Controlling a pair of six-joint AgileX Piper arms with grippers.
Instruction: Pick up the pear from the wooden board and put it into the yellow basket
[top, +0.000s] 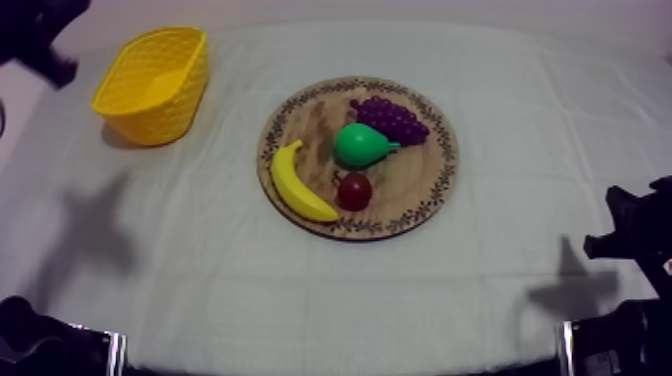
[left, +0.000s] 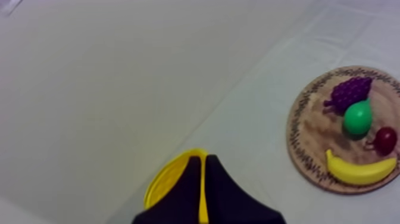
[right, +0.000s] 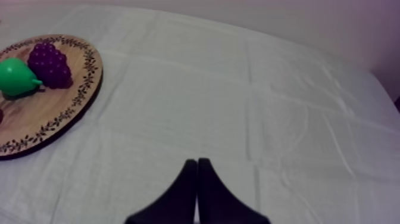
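The green pear (top: 362, 145) lies in the middle of the round wooden board (top: 420, 190), stem toward the grapes (top: 392, 118). A yellow basket (top: 150, 85) stands at the far left of the table with nothing in it. My left gripper (left: 202, 170) is shut on nothing and hangs high in the air by the basket, well away from the pear (left: 358, 117). My right gripper (right: 196, 170) is also shut on nothing, low over bare cloth to the right of the board (right: 65, 113) and the pear (right: 15, 76).
On the board with the pear lie a banana (top: 298, 183) and a small red fruit (top: 354, 190). My left arm (top: 38, 38) comes in at the upper left behind the basket. My right arm (top: 640, 240) sits at the right edge.
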